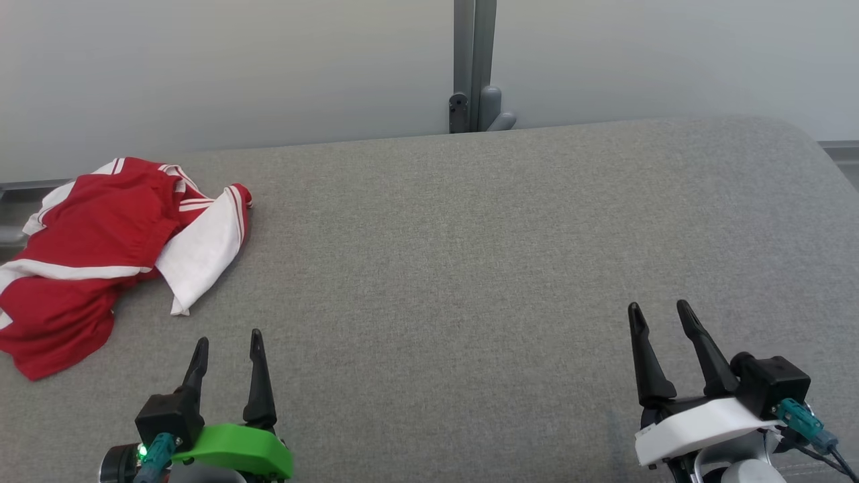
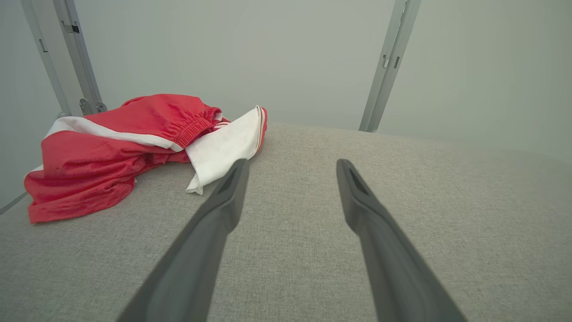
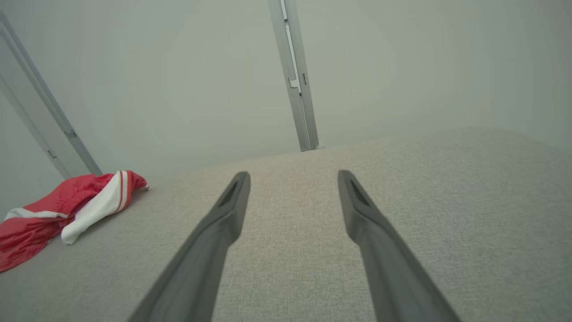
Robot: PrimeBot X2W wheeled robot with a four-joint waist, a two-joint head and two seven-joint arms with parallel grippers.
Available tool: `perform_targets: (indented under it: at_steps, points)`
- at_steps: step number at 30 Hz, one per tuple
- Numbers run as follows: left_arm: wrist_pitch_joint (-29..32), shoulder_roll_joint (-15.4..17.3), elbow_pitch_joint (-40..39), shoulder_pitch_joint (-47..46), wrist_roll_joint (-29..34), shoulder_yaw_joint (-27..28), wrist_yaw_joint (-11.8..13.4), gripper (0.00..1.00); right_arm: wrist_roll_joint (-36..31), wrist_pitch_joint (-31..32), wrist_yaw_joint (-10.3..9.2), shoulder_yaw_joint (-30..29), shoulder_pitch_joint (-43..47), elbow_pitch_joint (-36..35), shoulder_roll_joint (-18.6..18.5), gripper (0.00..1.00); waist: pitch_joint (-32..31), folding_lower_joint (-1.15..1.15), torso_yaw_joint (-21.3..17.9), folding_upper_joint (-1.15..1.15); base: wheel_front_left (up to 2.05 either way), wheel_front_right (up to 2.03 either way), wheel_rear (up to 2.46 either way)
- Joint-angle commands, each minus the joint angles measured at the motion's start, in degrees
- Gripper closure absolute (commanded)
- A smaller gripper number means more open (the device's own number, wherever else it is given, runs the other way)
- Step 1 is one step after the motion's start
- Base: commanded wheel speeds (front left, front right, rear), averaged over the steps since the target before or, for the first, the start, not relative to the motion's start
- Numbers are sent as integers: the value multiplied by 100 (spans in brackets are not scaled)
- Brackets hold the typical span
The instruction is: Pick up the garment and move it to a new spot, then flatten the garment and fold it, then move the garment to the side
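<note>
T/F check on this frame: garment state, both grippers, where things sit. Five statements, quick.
1. The red and white garment lies crumpled at the left of the grey padded surface. True.
2. The left gripper holds the garment. False: it is open, empty and apart from the garment.
3. The right gripper is open and empty. True.
4. The garment is folded flat. False: it is bunched and unfolded.
5. The garment lies nearer the right gripper. False: nearer the left.

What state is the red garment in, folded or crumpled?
Crumpled, not folded. The garment lies bunched in uneven creases on the grey surface, with a white part flopped out sideways.
</note>
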Motion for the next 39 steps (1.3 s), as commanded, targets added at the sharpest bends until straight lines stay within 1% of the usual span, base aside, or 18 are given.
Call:
perform_targets:
  at_steps: [1, 5, 8, 20, 39]
  points:
    - [-46, 35, 16, 34, 115, 31, 13, 0, -161, -73, 2, 32, 31, 17, -34, 0, -7, 0, 3, 48, 0, 0, 0]
    - [-80, 33, 75, 67, 275, 48, 16, 0, -328, -125, 2, 67, 44, 83, -35, 0, -23, 0, 10, 50, 0, 0, 0]
    - [-106, 32, 116, 88, 246, 93, -3, 0, -453, -166, 2, 92, 57, 119, -35, 0, -32, 0, 15, 51, 0, 0, 0]
    - [-218, 29, 246, 51, 684, 85, 0, 0, -900, -308, 2, 113, 39, 158, -37, 0, -6, 0, 29, 57, 0, 0, 0]
    - [-200, 28, 232, -19, 607, 53, -32, 0, -903, -299, 2, 44, 17, 161, -36, 0, 19, 0, 55, 57, 0, 0, 0]
